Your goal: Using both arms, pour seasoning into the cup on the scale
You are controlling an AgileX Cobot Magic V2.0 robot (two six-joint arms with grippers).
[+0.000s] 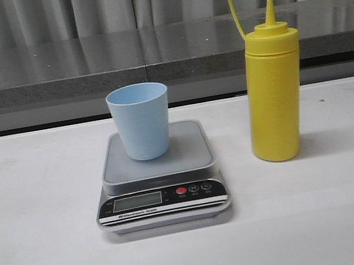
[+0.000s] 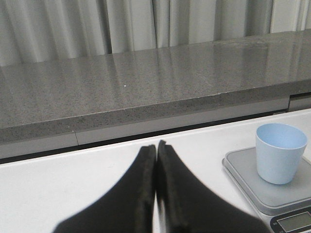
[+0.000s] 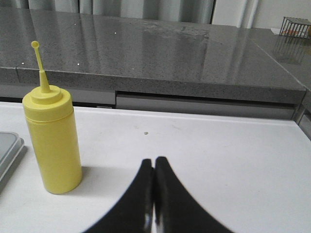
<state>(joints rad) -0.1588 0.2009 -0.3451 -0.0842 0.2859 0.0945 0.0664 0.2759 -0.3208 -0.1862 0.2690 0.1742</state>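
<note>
The light blue cup stands upright on the platform of the silver-grey scale in the middle of the table. To its right the yellow seasoning bottle stands upright on the table, its cap strap sticking up. No arm shows in the front view. In the left wrist view my left gripper is shut and empty, with the cup and scale off to one side. In the right wrist view my right gripper is shut on nothing, apart from the seasoning bottle.
A grey stone counter runs along the back of the white table, with curtains behind it. A small wire basket sits far off on the counter.
</note>
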